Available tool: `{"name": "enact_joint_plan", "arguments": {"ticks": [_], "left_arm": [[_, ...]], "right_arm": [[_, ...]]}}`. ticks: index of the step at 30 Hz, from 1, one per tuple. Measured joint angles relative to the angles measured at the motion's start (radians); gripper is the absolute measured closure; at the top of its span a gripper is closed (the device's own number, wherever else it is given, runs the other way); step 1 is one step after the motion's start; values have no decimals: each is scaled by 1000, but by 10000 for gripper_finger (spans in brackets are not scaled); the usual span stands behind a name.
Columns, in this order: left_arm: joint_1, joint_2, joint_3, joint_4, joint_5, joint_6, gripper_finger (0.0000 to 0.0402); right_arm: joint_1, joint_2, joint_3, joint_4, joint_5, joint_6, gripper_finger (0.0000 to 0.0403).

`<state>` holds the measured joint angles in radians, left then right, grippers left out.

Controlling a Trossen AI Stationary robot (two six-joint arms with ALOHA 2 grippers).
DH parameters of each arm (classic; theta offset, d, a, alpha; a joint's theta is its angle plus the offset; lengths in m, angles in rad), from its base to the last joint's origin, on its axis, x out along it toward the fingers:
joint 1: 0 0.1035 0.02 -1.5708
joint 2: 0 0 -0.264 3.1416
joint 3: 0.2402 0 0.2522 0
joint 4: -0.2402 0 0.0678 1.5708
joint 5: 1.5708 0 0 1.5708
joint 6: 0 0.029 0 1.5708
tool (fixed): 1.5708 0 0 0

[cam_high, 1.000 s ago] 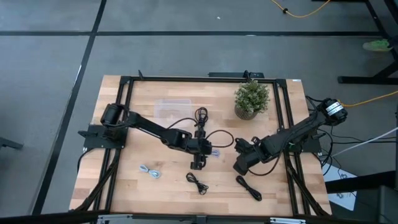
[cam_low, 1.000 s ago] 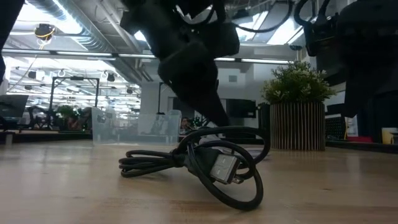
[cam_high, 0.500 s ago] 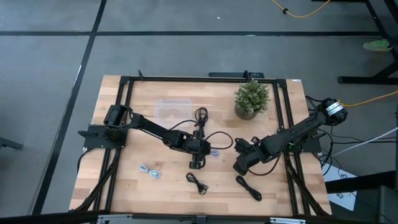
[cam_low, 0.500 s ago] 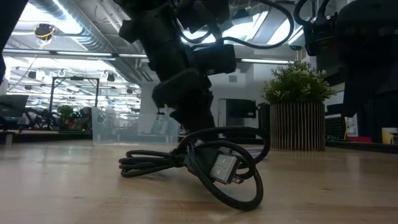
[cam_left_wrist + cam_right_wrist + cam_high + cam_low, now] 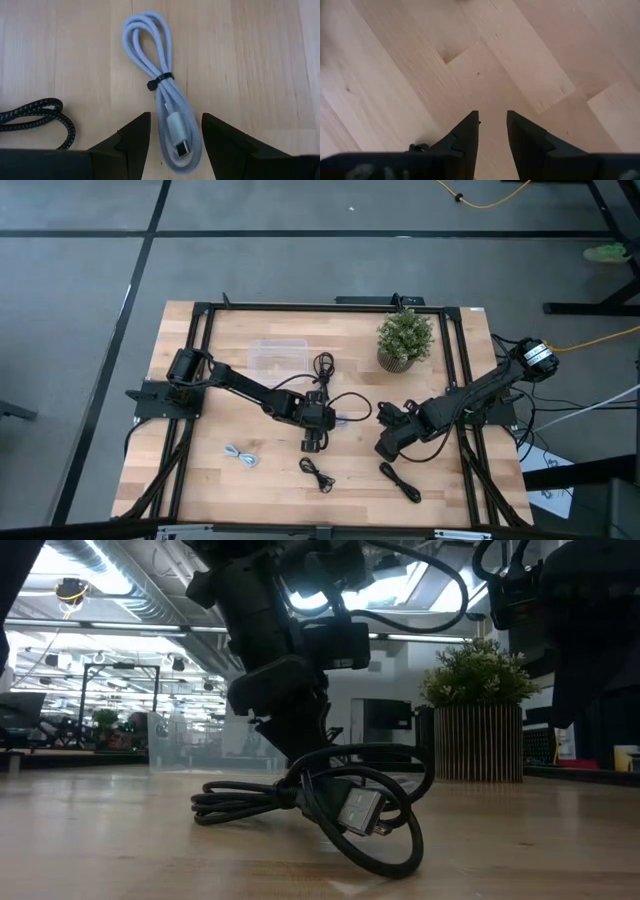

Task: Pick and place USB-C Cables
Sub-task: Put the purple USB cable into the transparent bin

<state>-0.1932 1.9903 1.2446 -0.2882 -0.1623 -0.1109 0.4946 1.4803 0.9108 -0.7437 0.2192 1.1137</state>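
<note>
Lowered since a second ago, the left gripper [image 5: 171,145] straddles the pale grey-white cable [image 5: 165,107], a coil bound by a black tie at mid-table, fingers open. Right gripper [image 5: 493,132] hovers, fingers apart.

The left gripper [image 5: 312,442] has been drawn back slightly toward 10 o'clock on the table since a second ago, its tip now a little farther from the black cable [image 5: 317,474] at 6 o'clock of it. In the low view it has been lowered and shifted toward 9 o'clock, so that it stands closer to the tabletop behind the black cable [image 5: 322,805].
</note>
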Motion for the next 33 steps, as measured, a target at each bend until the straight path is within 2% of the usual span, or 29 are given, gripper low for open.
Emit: {"name": "enact_joint_plan", "arguments": {"ticks": [4, 8, 17, 21, 26, 33], "left_arm": [[0, 0, 0, -5, -2, -32, 234], [-3, 0, 0, -19, -5, -45, 258], [-39, -3, 0, -15, -34, -45, 386], [-52, -12, 11, -38, -66, -45, 388], [-66, -27, 103, -184, -127, -17, 392], [-57, -55, 250, -527, -192, 99, 392]], "right_arm": [[0, 0, 0, 0, 0, 0, 297], [0, 0, 0, 0, 0, 0, 297], [0, 0, 0, 0, 2, 0, 297], [0, 0, 0, 2, 39, 0, 297], [0, 0, 0, 8, 42, 0, 297], [0, 0, 0, 11, 43, 0, 297]]}}
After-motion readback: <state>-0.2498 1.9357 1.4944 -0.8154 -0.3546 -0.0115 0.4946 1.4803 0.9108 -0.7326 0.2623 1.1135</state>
